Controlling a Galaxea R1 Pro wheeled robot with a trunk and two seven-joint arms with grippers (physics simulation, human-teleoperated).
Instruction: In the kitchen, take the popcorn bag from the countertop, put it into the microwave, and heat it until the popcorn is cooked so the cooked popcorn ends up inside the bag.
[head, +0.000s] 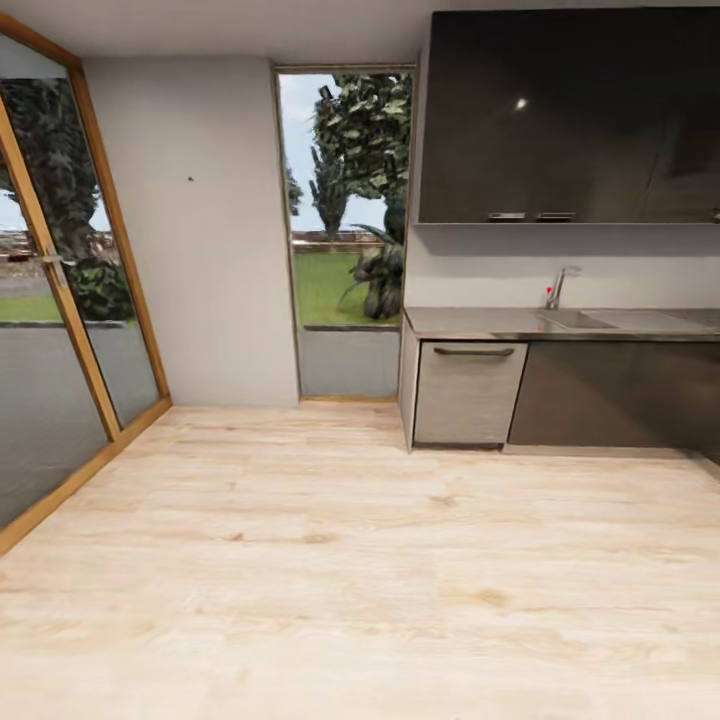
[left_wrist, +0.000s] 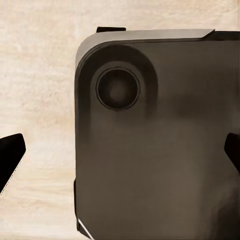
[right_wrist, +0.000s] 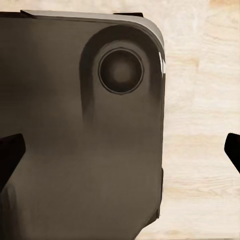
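The head camera is looking across a wide stretch of light plank floor (head: 330, 560) toward one end of the countertop (head: 470, 322), which is running along the far wall at the right, with a sink (head: 620, 320) and tap (head: 560, 286) set into it and dark upper cabinets (head: 570, 115) hanging above. A pale dishwasher front (head: 468, 392) is sitting under the counter's near end, beside darker cabinet doors (head: 610, 395). To the left, a tall window (head: 345, 200) and a wood-framed glass door (head: 60, 300) are bounding the room, leaving the floor between them open. The left gripper (left_wrist: 120, 155) is hanging above the robot's dark base (left_wrist: 165, 150) and the floor, its fingertips (left_wrist: 11, 152) showing wide apart at the frame edges, so it is released and empty. The right gripper (right_wrist: 120, 155) is hanging likewise over the base (right_wrist: 75, 140), its fingertips (right_wrist: 10, 155) spread and holding nothing.
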